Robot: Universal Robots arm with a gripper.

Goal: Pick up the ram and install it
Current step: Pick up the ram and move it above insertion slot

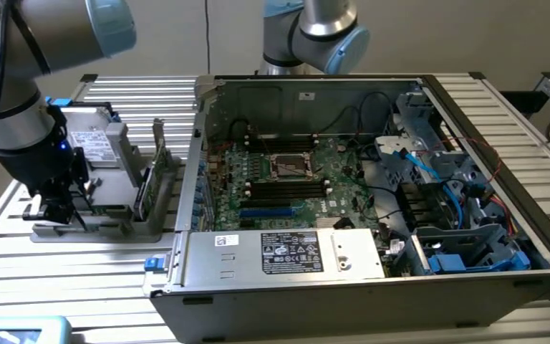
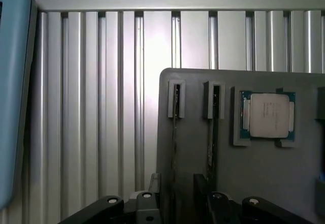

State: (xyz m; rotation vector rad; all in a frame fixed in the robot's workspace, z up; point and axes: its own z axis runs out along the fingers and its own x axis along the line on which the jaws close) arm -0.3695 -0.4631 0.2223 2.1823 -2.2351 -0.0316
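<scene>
— Inspector: Where is the ram sitting?
— Assistant: The ram point(image 2: 175, 142) is standing on edge in the grey holder point(image 2: 264, 183), in the slot nearest the holder's side edge.
— Inspector: And the gripper?
— Assistant: The gripper point(image 2: 176, 196) is hanging over that slot, jaws standing wide, one finger either side of the stick.

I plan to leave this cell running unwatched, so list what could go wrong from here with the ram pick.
1. The open pincer straddles the ram, which stands edge-on in its holder slot; closing off-centre could tilt or jam it.
2. A second stick stands in the neighbouring slot, so the pincer might clip it.
3. The motherboard's black slots lie near cables that could snag the ram.
</scene>
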